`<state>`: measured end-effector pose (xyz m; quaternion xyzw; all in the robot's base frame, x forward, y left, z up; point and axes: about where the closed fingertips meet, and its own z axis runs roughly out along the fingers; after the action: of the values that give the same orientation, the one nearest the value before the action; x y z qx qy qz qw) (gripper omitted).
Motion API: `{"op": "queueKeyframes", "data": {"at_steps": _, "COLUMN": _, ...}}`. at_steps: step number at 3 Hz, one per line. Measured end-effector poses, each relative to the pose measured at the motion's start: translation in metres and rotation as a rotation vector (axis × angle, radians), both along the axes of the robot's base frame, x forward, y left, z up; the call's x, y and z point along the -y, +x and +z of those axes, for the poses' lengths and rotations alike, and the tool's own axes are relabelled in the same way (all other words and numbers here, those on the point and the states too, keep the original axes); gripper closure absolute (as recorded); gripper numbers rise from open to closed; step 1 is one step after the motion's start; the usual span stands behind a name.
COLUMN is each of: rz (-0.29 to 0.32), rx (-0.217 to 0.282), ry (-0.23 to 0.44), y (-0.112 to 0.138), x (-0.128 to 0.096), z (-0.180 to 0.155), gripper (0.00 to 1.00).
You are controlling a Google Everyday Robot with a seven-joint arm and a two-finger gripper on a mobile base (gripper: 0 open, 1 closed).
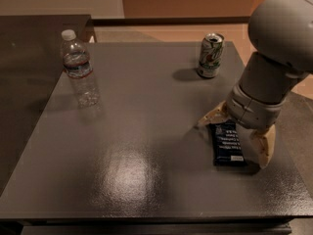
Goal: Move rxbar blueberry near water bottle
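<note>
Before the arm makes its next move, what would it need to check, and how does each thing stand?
1. Gripper over the rxbar blueberry: ok, it hangs right above the bar on the table's right side.
2. Fingers apart, one on each side of the bar: ok.
3. Bar lying flat on the table: ok.
4. Fingers low enough to close on the bar: ok.
5. Way to the water bottle free: ok, bare tabletop lies between; the soda can stands off toward the back.
6. Bottle upright, cap on: ok.
</note>
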<state>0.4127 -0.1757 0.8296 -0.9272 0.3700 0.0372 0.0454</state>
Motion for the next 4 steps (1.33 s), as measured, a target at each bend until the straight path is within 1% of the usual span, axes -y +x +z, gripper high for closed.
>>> {"op": "queueKeyframes", "data": {"at_steps": 1, "rz": 0.004, "rx": -0.003, "ry": -0.011, "y": -0.002, "x": -0.005, "z": -0.001, "gripper": 0.4}}
{"op": "queueKeyframes", "data": {"at_steps": 3, "rz": 0.004, "rx": 0.01, "ry": -0.024, "y": -0.002, "x": -0.017, "z": 0.005, "gripper": 0.87}}
{"op": "queueKeyframes", "data": {"at_steps": 4, "rz": -0.004, "rx": 0.025, "ry": -0.018, "y": -0.002, "x": -0.026, "z": 0.012, "gripper": 1.0}}
